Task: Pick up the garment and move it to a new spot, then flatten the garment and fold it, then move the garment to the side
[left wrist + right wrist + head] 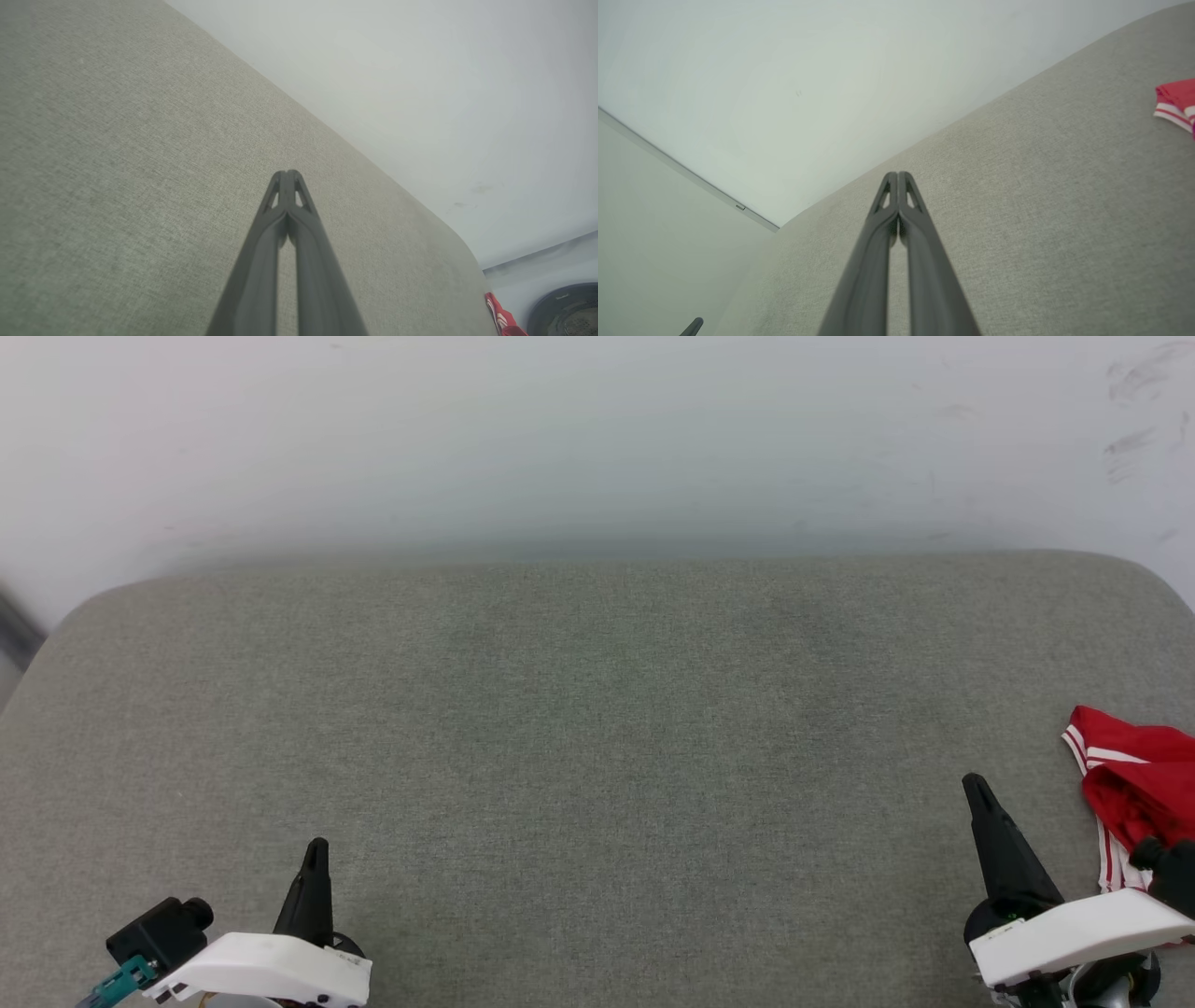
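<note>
The garment (1134, 784) lies bunched at the right edge of the surface (597, 728), just to the right of the right tool (974, 786) and well apart from the left tool (317, 847), both pressed together and empty, so the right one looks nearer for the pickup.

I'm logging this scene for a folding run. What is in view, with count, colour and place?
garment: one, red with red-white striped trim, bunched at the cushion's right edge.
cushion: one, grey-green fabric, wide top under the garment and both tools.
wall: one, pale white, behind the cushion.
dark round object: one, dark grey, beyond the cushion's corner in the left wrist view; cut off, unidentifiable.
left tool: one, dark fingers, shut and empty, lower left over the cushion.
right tool: one, dark fingers, shut and empty, lower right, beside the garment.
</note>
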### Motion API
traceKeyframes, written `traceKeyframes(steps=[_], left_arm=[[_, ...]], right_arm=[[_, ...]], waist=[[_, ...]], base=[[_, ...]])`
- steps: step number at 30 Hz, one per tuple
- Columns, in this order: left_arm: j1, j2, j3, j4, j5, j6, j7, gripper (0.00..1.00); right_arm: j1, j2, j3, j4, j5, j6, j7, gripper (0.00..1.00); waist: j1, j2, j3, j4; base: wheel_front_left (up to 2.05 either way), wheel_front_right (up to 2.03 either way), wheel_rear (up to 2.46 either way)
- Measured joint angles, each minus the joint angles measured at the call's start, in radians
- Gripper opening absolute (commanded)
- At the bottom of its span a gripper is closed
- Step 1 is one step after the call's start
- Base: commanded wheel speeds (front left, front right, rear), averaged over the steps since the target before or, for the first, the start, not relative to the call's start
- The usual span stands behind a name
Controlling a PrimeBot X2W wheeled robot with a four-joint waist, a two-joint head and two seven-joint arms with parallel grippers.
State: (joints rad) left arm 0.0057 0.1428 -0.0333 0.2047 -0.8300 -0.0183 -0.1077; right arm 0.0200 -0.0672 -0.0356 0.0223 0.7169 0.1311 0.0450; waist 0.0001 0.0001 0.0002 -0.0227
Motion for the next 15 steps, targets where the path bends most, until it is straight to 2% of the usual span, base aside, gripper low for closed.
traceKeyframes(steps=[15], left_arm=[[-0.026,-0.022,0.033,0.009,-0.175,-0.026,0.05,0.0]], right_arm=[[-0.023,-0.004,-0.006,0.05,0.21,0.0,0.006,0.0]], waist=[[0.0,0.0,0.0,0.004]], base=[[0.0,0.0,0.0]])
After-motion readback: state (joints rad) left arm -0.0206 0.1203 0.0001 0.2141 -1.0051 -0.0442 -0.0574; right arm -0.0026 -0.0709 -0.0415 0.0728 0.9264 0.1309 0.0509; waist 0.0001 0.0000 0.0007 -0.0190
